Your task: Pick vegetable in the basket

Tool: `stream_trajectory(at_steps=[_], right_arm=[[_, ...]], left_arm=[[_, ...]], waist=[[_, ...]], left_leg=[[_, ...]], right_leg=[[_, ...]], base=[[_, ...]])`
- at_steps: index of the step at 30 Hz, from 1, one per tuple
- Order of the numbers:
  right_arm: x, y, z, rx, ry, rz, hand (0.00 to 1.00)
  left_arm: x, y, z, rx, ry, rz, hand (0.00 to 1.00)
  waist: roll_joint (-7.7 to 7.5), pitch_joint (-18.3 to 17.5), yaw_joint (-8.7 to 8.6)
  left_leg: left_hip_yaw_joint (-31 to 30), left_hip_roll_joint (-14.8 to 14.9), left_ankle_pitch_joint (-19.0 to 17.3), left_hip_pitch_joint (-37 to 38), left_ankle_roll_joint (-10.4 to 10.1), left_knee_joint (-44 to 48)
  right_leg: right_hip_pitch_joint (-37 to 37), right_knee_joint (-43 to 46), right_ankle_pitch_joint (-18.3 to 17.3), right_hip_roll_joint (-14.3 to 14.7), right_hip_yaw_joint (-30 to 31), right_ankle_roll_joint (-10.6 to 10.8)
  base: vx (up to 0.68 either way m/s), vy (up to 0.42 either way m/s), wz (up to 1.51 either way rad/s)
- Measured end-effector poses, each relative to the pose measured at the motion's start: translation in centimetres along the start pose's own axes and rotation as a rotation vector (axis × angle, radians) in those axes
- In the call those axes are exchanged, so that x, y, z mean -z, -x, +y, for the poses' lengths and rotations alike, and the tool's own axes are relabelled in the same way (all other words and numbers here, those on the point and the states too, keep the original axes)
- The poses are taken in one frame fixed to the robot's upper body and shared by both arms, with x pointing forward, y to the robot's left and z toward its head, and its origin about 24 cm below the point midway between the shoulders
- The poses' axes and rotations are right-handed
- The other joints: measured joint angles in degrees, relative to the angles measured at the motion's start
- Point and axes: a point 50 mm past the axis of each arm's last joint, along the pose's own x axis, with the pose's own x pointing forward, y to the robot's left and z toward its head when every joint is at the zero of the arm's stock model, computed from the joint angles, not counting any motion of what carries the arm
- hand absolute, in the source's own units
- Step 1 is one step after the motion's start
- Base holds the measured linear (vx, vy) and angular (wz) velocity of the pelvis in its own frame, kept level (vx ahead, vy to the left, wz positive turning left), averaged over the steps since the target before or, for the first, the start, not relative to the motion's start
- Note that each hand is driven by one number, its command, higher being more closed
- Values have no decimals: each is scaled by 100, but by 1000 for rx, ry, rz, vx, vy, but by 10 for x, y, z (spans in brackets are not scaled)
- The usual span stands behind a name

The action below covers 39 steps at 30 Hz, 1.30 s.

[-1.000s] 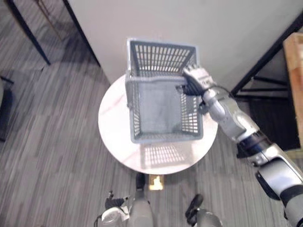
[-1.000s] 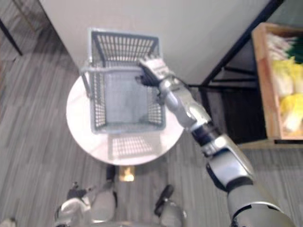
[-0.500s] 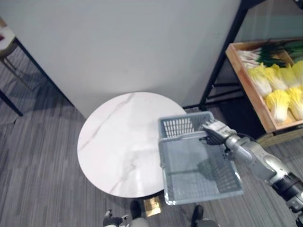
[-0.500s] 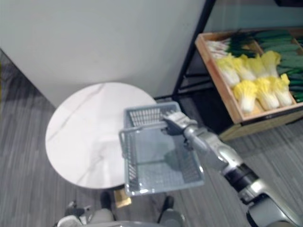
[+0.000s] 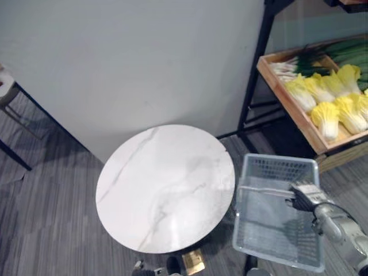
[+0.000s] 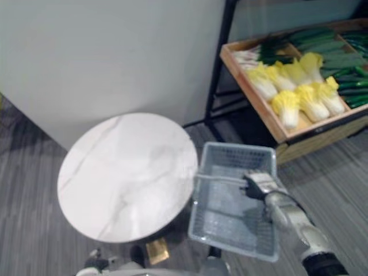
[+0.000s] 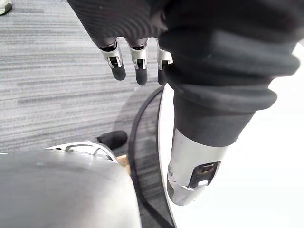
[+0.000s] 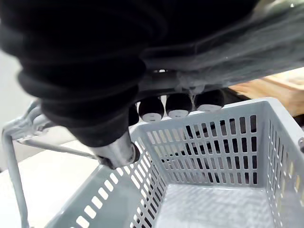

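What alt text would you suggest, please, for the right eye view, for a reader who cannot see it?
The robot's right hand grips the handle of an empty grey basket, held beside a round white marble table. Further off to the right, a wooden crate holds yellow cabbages and green vegetables.

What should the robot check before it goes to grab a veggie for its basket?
1. Right robot hand curled round the handle of the grey plastic mesh basket: ok.
2. Basket has room; nothing lies inside it: ok.
3. Basket is off the round white marble table and hangs beside it: ok.
4. Yellow-white cabbages lie in the wooden crate ahead: ok.
5. Cabbages close enough to reach from here: cannot tell.
6. Left robot hand is open and holds nothing, so it is free to pick: ok.
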Motion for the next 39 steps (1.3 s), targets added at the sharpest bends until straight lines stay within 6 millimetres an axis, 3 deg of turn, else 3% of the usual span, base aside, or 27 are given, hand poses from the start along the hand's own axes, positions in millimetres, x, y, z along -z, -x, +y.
stream_trajectory(at_steps=[4,6,10,11,12,13,14,15,17,18,19,20,21,22,23,24,25,26,27,28,30,31,32,33,35,37,39], right_arm=[[15,10,10,3,-27,101,100],[19,11,9,16,-27,133,100],[22,12,9,65,-60,167,100],[10,12,7,142,-140,183,100],[5,10,4,160,-142,169,100],[2,8,2,171,-149,166,100],[-17,-12,-16,251,-165,92,100],[-18,-11,-12,241,-170,89,100],[-17,-11,-13,241,-166,91,100],[-16,-9,-10,231,-167,98,100],[-17,-9,-10,229,-169,97,100],[-20,-10,-11,234,-171,86,100],[-25,-14,-12,228,-172,62,100],[-36,-23,-16,234,-173,13,100],[-44,-29,-19,242,-179,-17,100],[-62,-40,-27,267,-190,-84,100],[-69,-46,-34,284,-181,-126,100],[-82,-55,-38,294,-200,-163,100],[-86,-57,-37,291,-208,-178,100],[-91,-55,-30,265,-208,-194,100],[-85,-42,-8,194,-216,-162,100],[-80,-38,-3,174,-209,-147,100],[-71,-33,1,148,-184,-119,100],[-64,-32,-1,142,-156,-102,100],[-58,-31,-2,132,-128,-85,100],[-51,-30,-2,118,-75,-68,100],[-48,-29,-2,113,-62,-63,100]], left_arm=[[11,4,-3,8,-20,23,0],[10,4,-5,10,-16,19,0],[8,3,-4,10,-28,9,0],[3,0,11,-15,-74,-15,0],[-5,-3,14,-24,-86,-35,0],[-8,-3,13,-25,-81,-40,0],[-7,-8,32,-82,-51,-2,0],[-7,-7,32,-76,-68,-5,0],[-12,-8,31,-71,-70,-17,0],[-11,-8,28,-64,-66,-16,0],[-9,-8,27,-62,-63,-7,0],[-7,-7,27,-70,-31,3,0],[-5,-7,30,-85,-6,8,0],[-2,-6,36,-114,45,16,0],[-1,-6,35,-121,76,20,0],[2,-4,34,-126,97,29,0],[1,-4,27,-112,108,23,0],[-12,-7,30,-122,111,-10,0],[-16,-8,30,-124,112,-19,0],[-18,-8,26,-115,120,-22,0],[-11,-6,20,-104,124,-4,0],[-6,-4,19,-101,119,3,0],[-1,-2,16,-93,114,11,0],[4,0,13,-85,112,25,0],[9,1,13,-84,123,35,0],[6,2,10,-75,124,13,0],[8,3,7,-64,128,14,0]], waist=[[39,-31,-23],[48,-32,-8],[-25,0,-97],[-393,58,-173],[-519,137,-178],[-431,206,-112],[-672,396,-13],[-739,399,-146],[-791,440,-145],[-664,392,-123],[-565,342,-81],[-614,352,-73],[-889,234,-85],[-905,163,35],[-852,111,44],[-645,-4,203],[-590,-4,199],[-770,96,249],[-793,150,296],[-634,227,328],[-393,289,179],[-373,279,159],[-258,198,116],[-192,205,81],[-189,256,63],[-223,330,142],[-161,365,187]], left_leg=[[157,-47,-151,186,-36,41],[-374,-149,-587,74,-112,429],[-420,-349,-845,4,11,739],[-37,-590,-1051,-13,189,882],[26,-571,-1271,-114,295,1170],[166,-317,-1375,-94,327,1206],[876,12,-1510,11,562,1493],[821,15,-1492,145,563,1465],[848,-21,-1501,171,534,1446],[848,57,-1359,196,553,1225],[929,148,-1207,196,603,1079],[1177,74,-1031,234,557,1003],[1436,-116,-1044,269,608,1232],[1859,142,-1134,-29,743,1976],[2023,410,-1117,-297,812,2328],[2110,391,-1098,-526,700,1847],[2426,367,-1015,-344,654,1535],[2789,432,-1081,-388,535,1803],[2917,571,-1108,-403,506,2050],[3012,988,-1226,-310,370,2563],[2994,1505,-1274,-28,352,3196],[2993,1618,-1283,0,340,3283],[2958,1721,-1290,48,329,3326],[2735,1721,-1269,25,355,3327],[2026,1410,-1281,-135,327,3327],[932,680,-1323,-330,297,3383],[621,360,-1421,-340,411,3352]], right_leg=[[-50,27,-8,-9,316,47],[-164,78,9,-72,507,80],[-229,144,93,-263,725,135],[-626,322,293,-415,1213,203],[-816,455,474,-403,1172,98],[-841,285,990,-193,939,-161],[-1297,2544,-128,-207,-659,-1159],[-1163,3856,-434,-523,-846,-1074],[-1074,3819,-276,-535,-936,-875],[-971,3392,-172,-260,-907,-720],[-845,3181,-250,-181,-900,-727],[-847,3860,-581,-441,-1078,-1031],[-809,4583,-680,-928,-1174,-1111],[-878,4095,-789,-675,-1223,-1117],[-835,3498,-737,-348,-1180,-1061],[-592,2346,-768,89,-968,-940],[-614,2289,-1010,60,-1134,-763],[-439,1765,-1221,73,-1150,-492],[-309,1399,-1233,191,-1194,-538],[-25,952,-1068,511,-1141,-783],[649,482,-983,889,-1073,-893],[759,387,-971,977,-1041,-913],[794,250,-961,1103,-855,-930],[763,157,-891,1167,-645,-1008],[751,43,-786,1120,-392,-1055],[759,-29,-623,939,-58,-1060],[789,-24,-613,937,108,-1047]], base=[[-28,12,-41],[-9,29,-37],[-7,98,-34],[-60,178,-105],[-144,181,-156],[-380,65,-279],[-400,32,-250],[-326,21,-207],[-110,-54,-19],[-98,-60,-21],[-52,-12,-19],[13,-34,-34],[-3,-135,-85],[-16,-191,-112],[-131,-241,-165],[-179,-150,-169],[-154,-180,-198],[-90,-182,-150],[-38,-304,-137],[-45,-276,-94],[-62,-286,-47],[-66,-220,-28],[-47,-80,-57],[-40,-42,-77],[-28,-6,-73],[-18,27,-88],[28,69,-64]])
